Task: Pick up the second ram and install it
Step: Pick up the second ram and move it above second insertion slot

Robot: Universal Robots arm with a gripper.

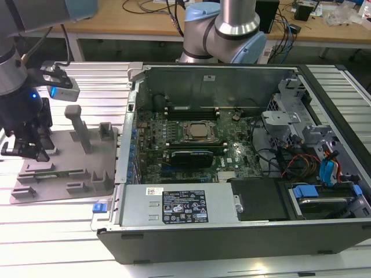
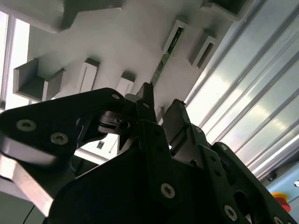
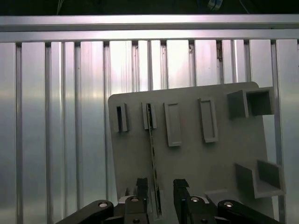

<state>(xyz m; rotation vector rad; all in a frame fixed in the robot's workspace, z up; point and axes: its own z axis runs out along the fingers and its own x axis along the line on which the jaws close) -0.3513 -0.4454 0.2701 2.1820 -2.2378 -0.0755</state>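
Currently, item one: the second ram [image 3: 152,149], a thin green stick standing on edge in a slot of a grey holder plate [image 3: 210,163]. It runs lengthwise from one of the raised slot blocks towards the claw [image 3: 161,184]. In the second wrist view the same stick [image 2: 162,65] shows as a narrow green line across the pale plate [image 2: 126,42]. Item two: the claw, black, with its two fingers [image 3: 142,196] apart. The near end of the ram lies below the gap between them, closer to one finger than to the other; neither finger touches the board. The ram is seated in the plate, not lifted. In the second wrist view the claw [image 2: 161,105] hangs close over the plate with one finger end in front of the stick's line. Item three: from the exterior view, the claw [image 1: 26,153] hangs low over the holder plate [image 1: 75,174] at that view's left, on a ribbed aluminium bench [image 1: 69,231]. Item four: an open computer case [image 1: 232,231] lying on its side just beside the plate, towards the exterior view's right, with the green motherboard [image 1: 232,150] exposed and the square silver processor [image 1: 199,131] near its middle. The ram is outside the case, well apart from the motherboard.
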